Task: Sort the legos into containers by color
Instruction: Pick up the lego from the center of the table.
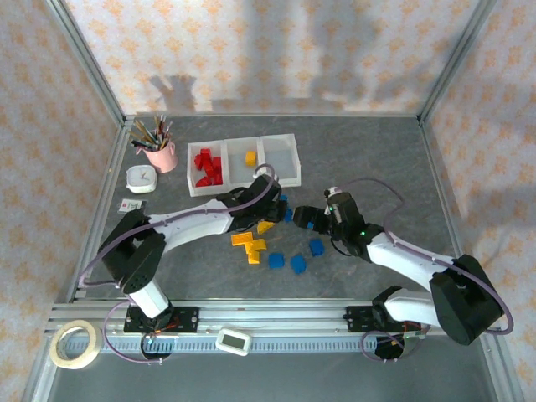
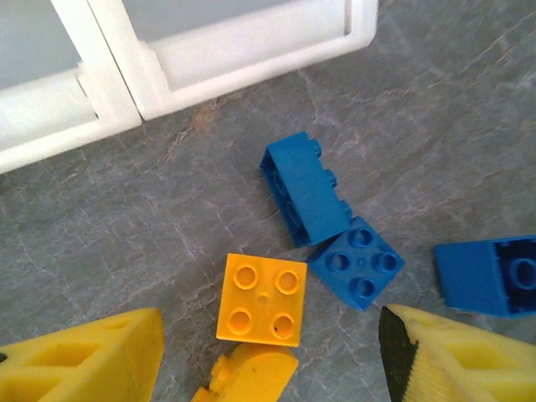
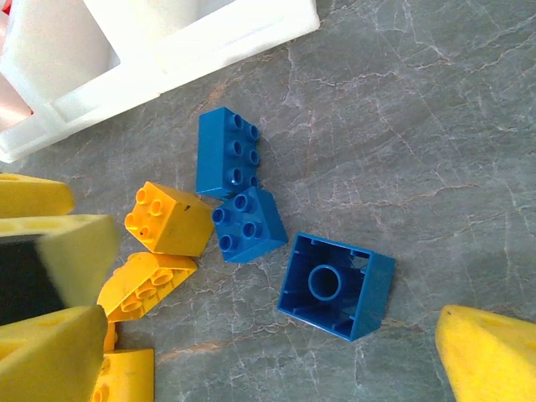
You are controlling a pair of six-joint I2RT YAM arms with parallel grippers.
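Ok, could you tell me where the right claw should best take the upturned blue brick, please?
Probably from straight above, pinching the upturned blue brick across two opposite flat outer walls: it lies hollow side up, and another blue brick crowds one corner.

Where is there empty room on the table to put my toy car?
Biggest bare patch: far right, between the white tray and the right-hand frame. A thin strip lies between the blue bricks and the front rail. Crowded: the middle, with the yellow bricks, and the far left by the pink cup and clock.

Containers holding red, yellow legos, others loose
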